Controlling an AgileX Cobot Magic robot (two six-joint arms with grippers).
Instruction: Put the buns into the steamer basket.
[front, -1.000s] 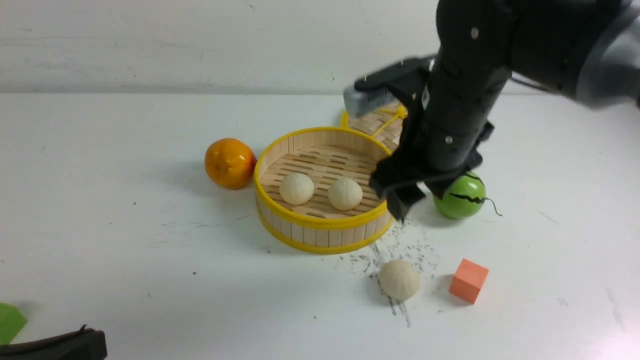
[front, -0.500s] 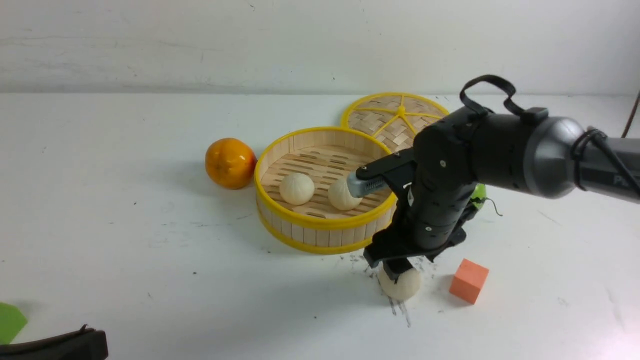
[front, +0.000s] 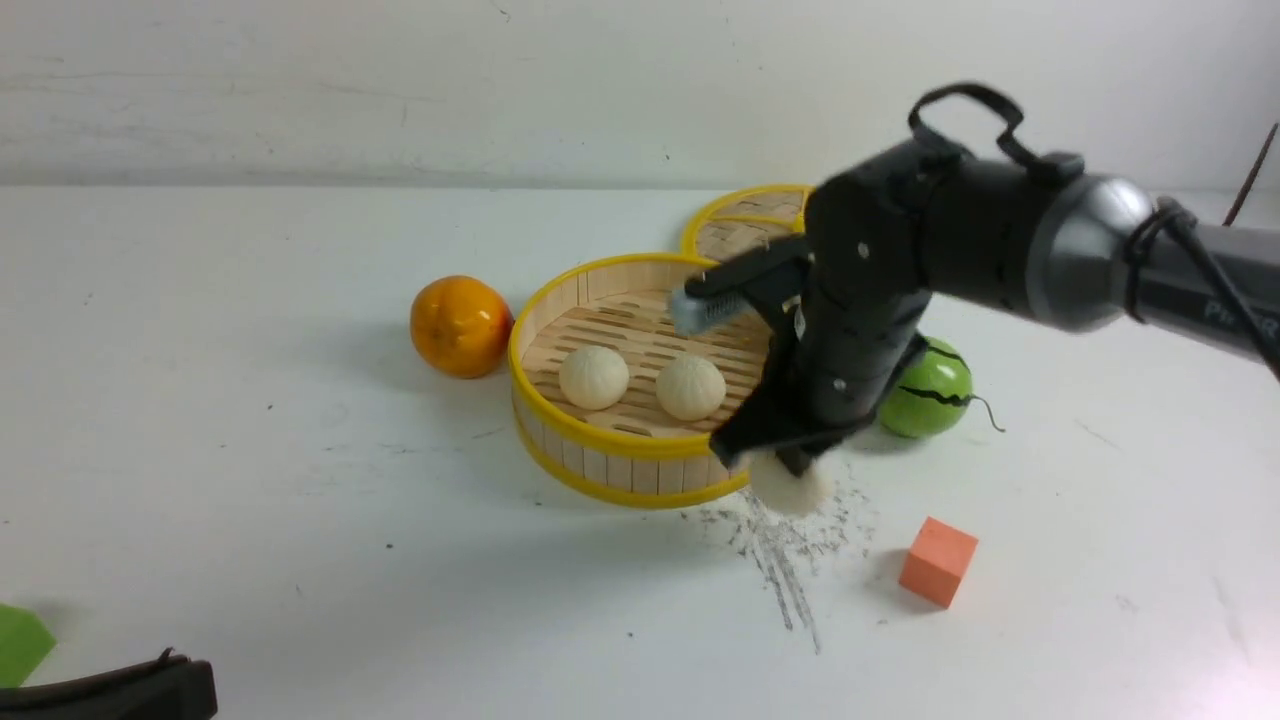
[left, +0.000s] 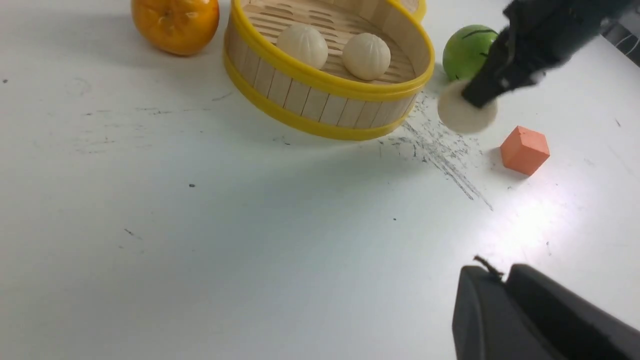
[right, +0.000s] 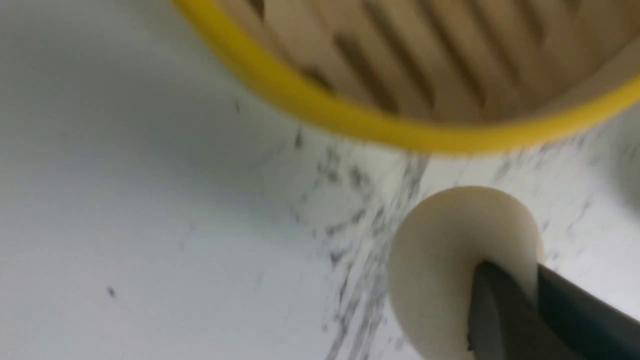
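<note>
The steamer basket stands mid-table with two buns on its slatted floor. A third bun hangs just above the table, close to the basket's front right rim, with my right gripper shut on it. The right wrist view shows that bun pinched between the dark fingers, with the basket's yellow rim just beyond. My left gripper is shut and empty, well above the table at the near left. From the left wrist the basket and the held bun show too.
An orange fruit sits left of the basket. A green striped melon ball lies to its right, behind my right arm. The woven lid lies behind the basket. An orange cube and black scuff marks are at front right.
My right arm dropped onto the bun lying on the table, its jaws shut on it, and it has lifted the bun up and back toward the basket. The left arm stayed put.
</note>
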